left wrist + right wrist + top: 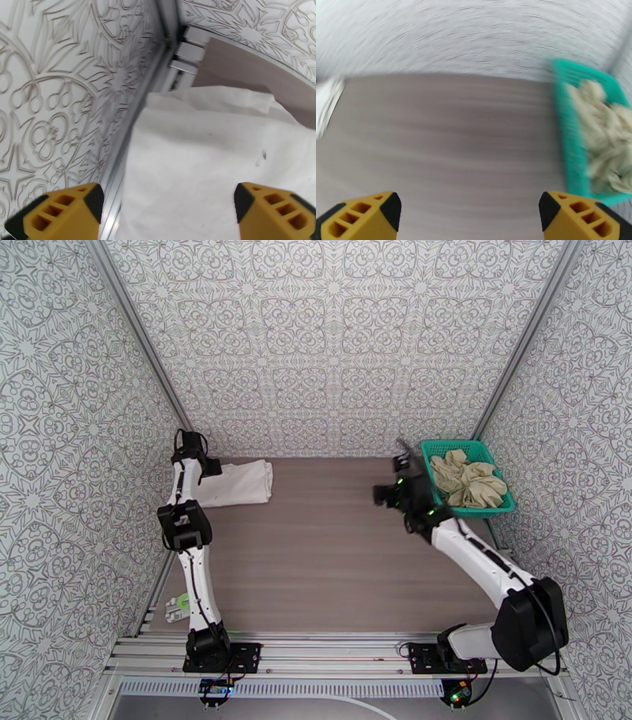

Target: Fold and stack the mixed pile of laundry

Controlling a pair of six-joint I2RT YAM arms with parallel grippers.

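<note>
progress: folded white cotton T-shirt (243, 483) lies flat at far-left corner of wood-grain table (332, 556), looks done; crumpled beige cloth garment (472, 481) not yet folded or stacked | container: teal plastic mesh basket (454, 445) holds the beige garment | left gripper (166, 207): jaws apart, over the shirt | right gripper (470, 211): jaws apart, empty, beside basket
</note>
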